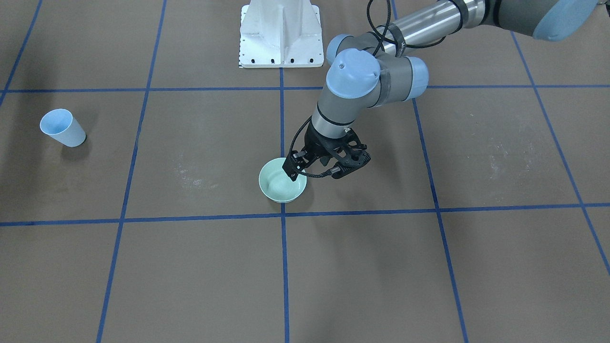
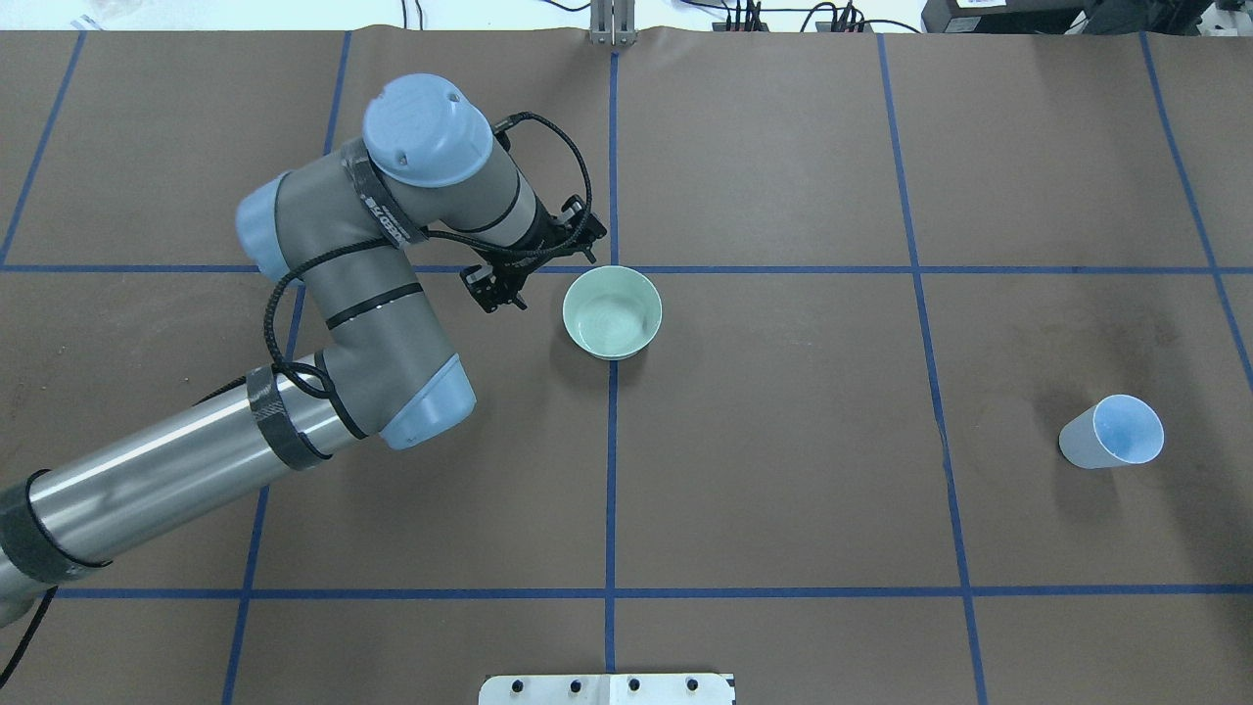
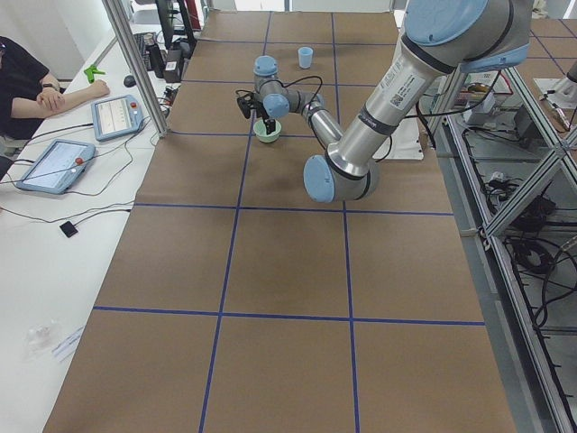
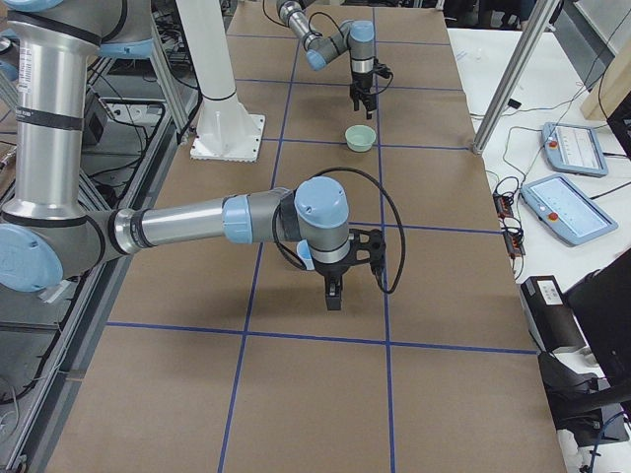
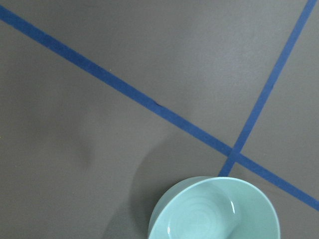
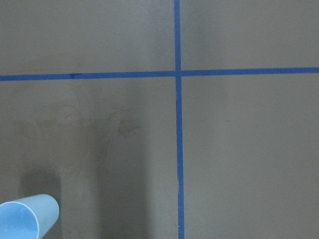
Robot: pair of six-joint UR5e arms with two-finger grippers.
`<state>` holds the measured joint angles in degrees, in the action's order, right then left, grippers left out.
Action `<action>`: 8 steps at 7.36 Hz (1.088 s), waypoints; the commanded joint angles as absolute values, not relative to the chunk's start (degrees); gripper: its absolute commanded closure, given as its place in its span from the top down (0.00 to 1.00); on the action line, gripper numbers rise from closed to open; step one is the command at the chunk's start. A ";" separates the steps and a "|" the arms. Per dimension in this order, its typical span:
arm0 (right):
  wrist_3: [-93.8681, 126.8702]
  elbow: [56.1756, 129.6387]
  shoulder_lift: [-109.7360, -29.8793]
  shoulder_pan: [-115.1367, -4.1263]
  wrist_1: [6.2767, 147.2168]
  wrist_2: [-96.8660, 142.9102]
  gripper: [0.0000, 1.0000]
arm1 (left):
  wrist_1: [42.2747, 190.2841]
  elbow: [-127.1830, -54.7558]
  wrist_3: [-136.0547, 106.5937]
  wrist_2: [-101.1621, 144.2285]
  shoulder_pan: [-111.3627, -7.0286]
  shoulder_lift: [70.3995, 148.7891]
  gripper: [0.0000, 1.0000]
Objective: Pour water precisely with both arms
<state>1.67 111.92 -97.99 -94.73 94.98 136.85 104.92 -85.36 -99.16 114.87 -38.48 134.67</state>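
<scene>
**Left hand poised beside the bowl; it is open, the right hand's state cannot be told**

The left arm is stretched in from the left. Its left hand is pointed down above the desk, just left of the pale green bowl and apart from it. The fingers are seen wide parted. Nothing is gripped by it.

The bowl is set upright near the desk's middle, on the central blue tape line, just on the robot's side of a crossing. Faint rings are shown on its floor, but the water cannot be made out with certainty in any view.

The light blue cup is stood far out on the right, well apart from the bowl. The right arm is caught only from the desk's right end, where the right hand is pointed down over the desk. Whether that hand is parted or closed cannot be told. The cup is shown in the lower left corner of that arm's wrist view.

A white pedestal is seen at the desk's edge by the robot.
</scene>
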 commanded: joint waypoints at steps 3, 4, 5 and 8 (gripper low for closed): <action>23.87 122.95 -115.23 -88.72 71.32 129.26 1.00 | 103.45 -90.95 -99.14 115.58 -40.34 130.18 1.00; 32.52 123.31 -118.18 -85.29 63.01 128.68 1.00 | 103.53 -91.31 -99.14 115.49 -40.25 129.30 1.00; 34.87 125.22 -119.78 -80.21 62.58 125.02 1.00 | 103.54 -91.49 -99.14 115.23 -40.25 128.50 1.00; 62.76 133.58 -119.88 -56.23 62.40 106.58 1.00 | 103.71 -91.41 -99.14 115.05 -40.08 127.79 1.00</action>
<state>51.51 130.52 -119.76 -65.82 62.65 113.92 103.61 -91.45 -99.14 115.11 -40.17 128.03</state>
